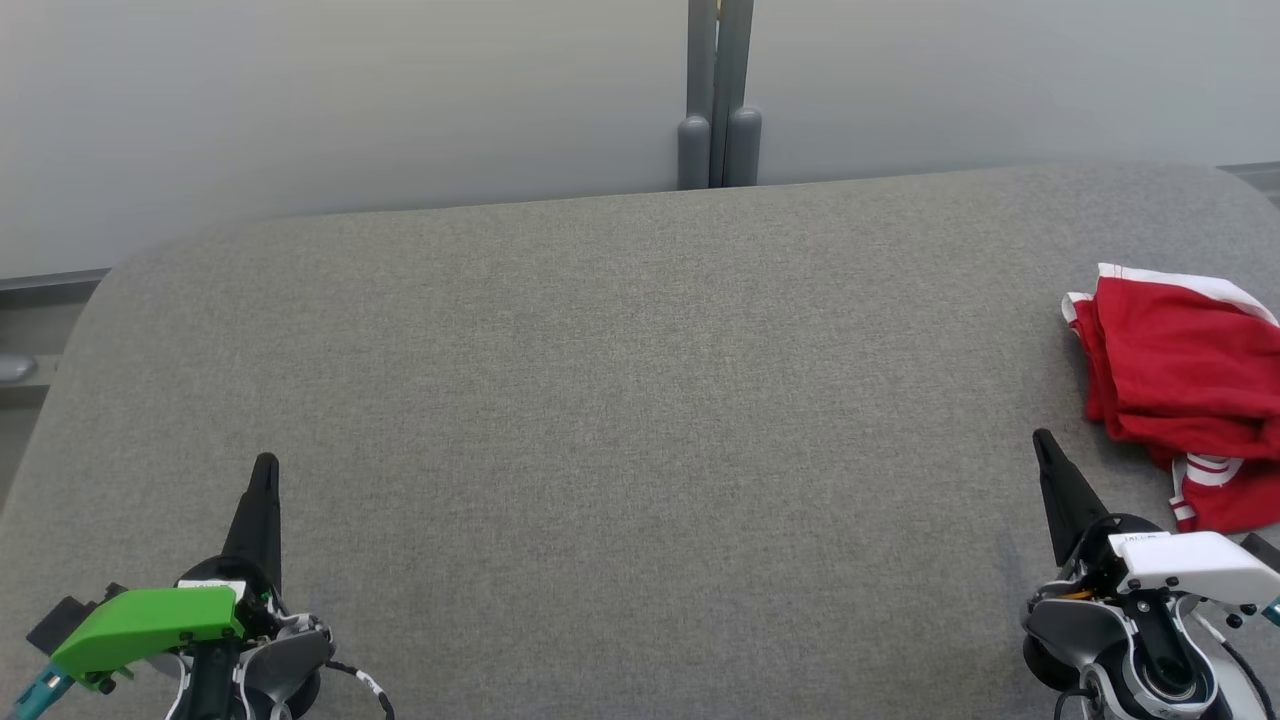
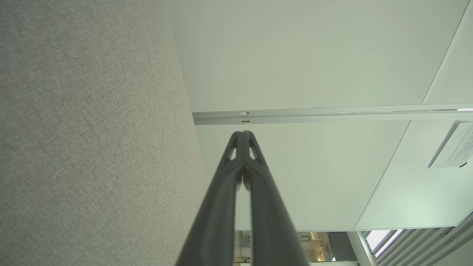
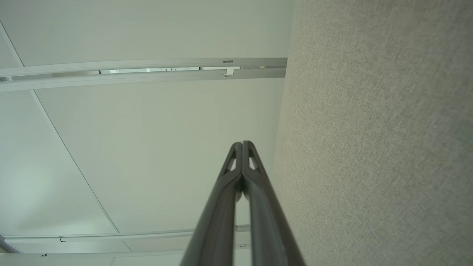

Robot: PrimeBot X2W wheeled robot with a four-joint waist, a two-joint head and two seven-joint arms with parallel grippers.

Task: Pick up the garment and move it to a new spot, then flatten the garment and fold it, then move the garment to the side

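The garment (image 1: 1190, 385), red with white trim, lies folded at the right edge of the grey fabric surface (image 1: 620, 400), partly cut off by the head view's border. My right gripper (image 1: 1045, 445) is shut at the lower right, its tip a short way left of the garment and not touching it. At the lower left my left gripper (image 1: 265, 468) is shut with nothing in it, far from the garment. The left wrist view shows the left gripper (image 2: 242, 133) with fingertips pressed together. Likewise the right gripper (image 3: 242, 143) is closed tip to tip in the right wrist view.
A pale wall (image 1: 350, 100) runs behind the surface, with a grey upright post (image 1: 718, 95) at its middle. The grey surface has rounded far corners and drops off at the left edge (image 1: 60, 360). Wide bare fabric lies between the two grippers.
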